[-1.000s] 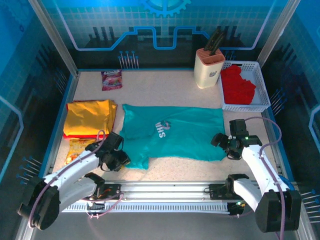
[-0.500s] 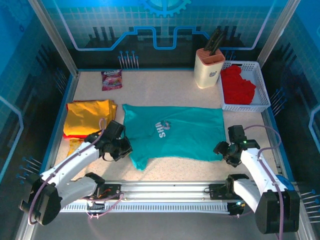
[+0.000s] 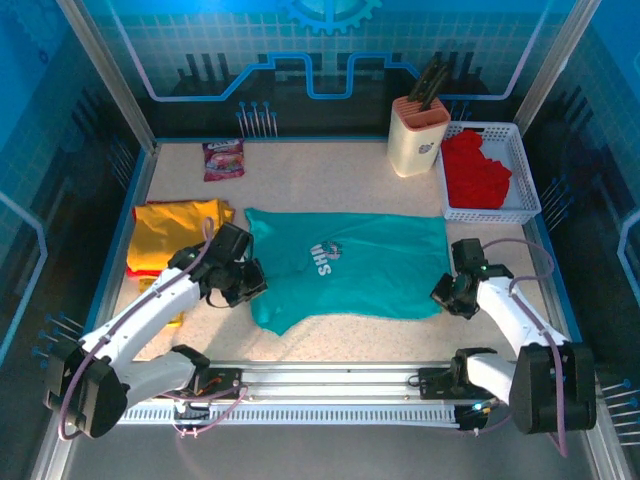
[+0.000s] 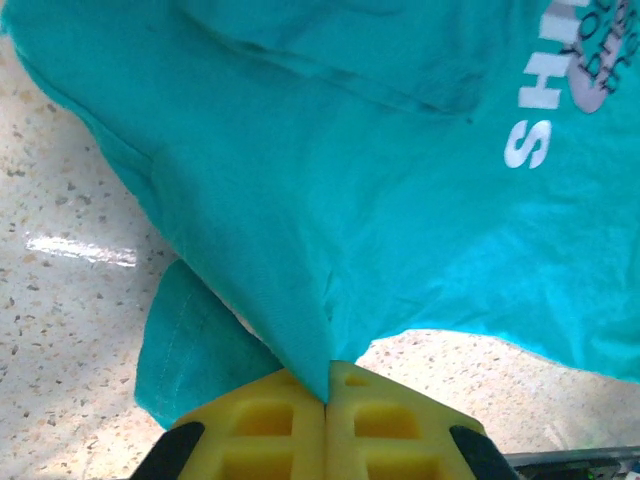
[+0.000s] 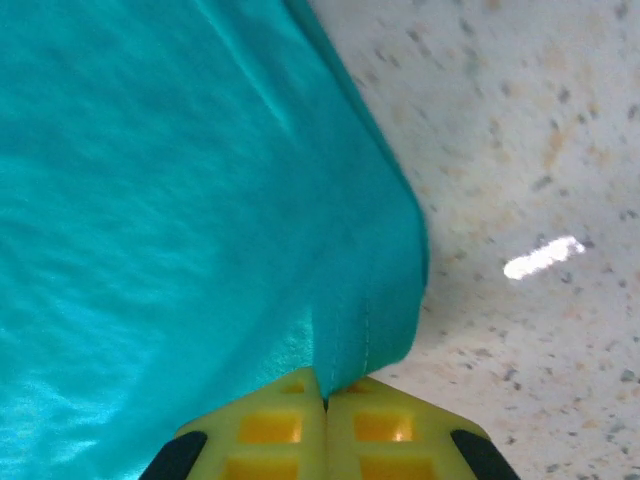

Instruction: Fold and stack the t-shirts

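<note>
On the left side, the yellow t-shirt (image 3: 165, 228) lies folded by the left edge of the table (image 3: 330, 175), just beside my left arm. The left gripper (image 3: 252, 292) has its jaws pressed together, pinching the near-left corner of the teal t-shirt (image 3: 370, 270). In the left wrist view the cloth rises out of the yellow fingers (image 4: 260, 430) in a gathered fold.

The teal t-shirt lies spread in the middle of the table, between the two grippers. Its long axis runs from left to right, and the white print (image 3: 325, 258) sits left of the middle.

The right gripper (image 3: 447, 295) is also closed, pinching the near-right corner. The stitched edge comes out directly from its fingers (image 5: 385, 430).

At the far right, a red t-shirt (image 3: 475, 168) lies in the white basket (image 3: 490, 215), well apart from both grippers.
</note>
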Controlling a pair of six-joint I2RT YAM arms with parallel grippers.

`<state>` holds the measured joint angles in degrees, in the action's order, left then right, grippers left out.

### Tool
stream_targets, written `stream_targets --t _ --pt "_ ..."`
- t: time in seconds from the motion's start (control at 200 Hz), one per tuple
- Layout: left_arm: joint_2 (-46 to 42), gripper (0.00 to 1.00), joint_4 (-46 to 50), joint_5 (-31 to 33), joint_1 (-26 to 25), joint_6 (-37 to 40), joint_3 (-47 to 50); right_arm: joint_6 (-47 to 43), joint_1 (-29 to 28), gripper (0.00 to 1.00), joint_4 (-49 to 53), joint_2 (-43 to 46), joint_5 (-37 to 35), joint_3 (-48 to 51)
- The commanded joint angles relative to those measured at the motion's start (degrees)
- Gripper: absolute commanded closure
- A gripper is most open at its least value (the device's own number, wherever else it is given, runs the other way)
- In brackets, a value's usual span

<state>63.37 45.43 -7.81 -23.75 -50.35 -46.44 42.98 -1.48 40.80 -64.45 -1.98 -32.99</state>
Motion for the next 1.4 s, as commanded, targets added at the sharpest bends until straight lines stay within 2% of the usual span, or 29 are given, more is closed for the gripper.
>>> stream_targets --t 0.0,0.125,0.285,0.325,0.365,0.385,0.46,0.51,0.555,0.831,1.011,1.096,1.166,1.251,1.396 --pt "1.5 1.0 2.81 -0.85 2.36 4.15 -4.13 -3.15 -0.03 1.0 0.94 -3.54 2.9 -5.86" --pt "4.48 1.0 2.94 -1.44 6.24 8.1 -7.46 -5.02 0.45 0.98 0.58 -8.82 3.85 -11.38" --pt "10.34 1.0 -1.22 -3.68 11.78 12.1 -9.73 -6.45 2.33 0.86 -3.15 -18.17 8.92 -17.07" --pt "12.1 1.0 -1.84 -3.7 12.63 12.96 -10.45 -7.03 2.63 0.75 -3.78 -20.75 10.06 -19.9" --pt "13.66 1.0 -2.62 -3.76 13.3 13.76 -11.08 -7.84 2.91 0.51 -3.92 -23.01 11.24 -21.62" --pt "14.36 1.0 -3.04 -3.79 13.61 14.03 -11.27 -8.13 3.09 0.43 -3.81 -23.82 11.68 -22.3" --pt "16.8 1.0 -4.69 -4.08 14.59 14.98 -11.65 -8.37 3.64 0.24 -5.01 -24.41 13.25 -23.03" --pt "18.03 1.0 -5.36 -4.47 15.0 15.51 -11.9 -8.27 3.67 0.17 -6.09 -22.78 13.11 -22.13" --pt "19.07 1.0 -5.78 -4.47 15.13 15.87 -12.01 -7.97 3.54 0.18 -6.61 -20.25 11.98 -20.91" --pt "20.26 1.0 -7.4 -5.28 15.73 16.58 -11.05 -3.69 3.41 0.37 -8.9 -5.01 8.04 -8.2" --pt "19.93 1.0 -7.07 -5.76 15.95 17.04 -11.02 3.31 3.36 0.44 -13.96 -3.34 10.75 -0.48" --pt "19.31 1.0 -7.18 -5.82 15.93 17.04 -10.24 9.3 2.02 0.44 -18.83 -2.55 12.39 3.46" --pt "18.69 1.0 -7.15 -5.58 15.93 17.12 -9.57 12.92 0.38 0.4 -21.73 -1.6 11.19 5.57" --pt "17.9 1.0 -7.43 -5.63 15.93 16.91 -8.7 15.34 -0.7 0.38 -23.13 -1.04 9.04 6.25" --pt "16.96 1.0 -7.89 -6.11 15.92 16.51 -7.59 17.28 -0.73 0.39 -24.98 -1.56 10.05 5.79"
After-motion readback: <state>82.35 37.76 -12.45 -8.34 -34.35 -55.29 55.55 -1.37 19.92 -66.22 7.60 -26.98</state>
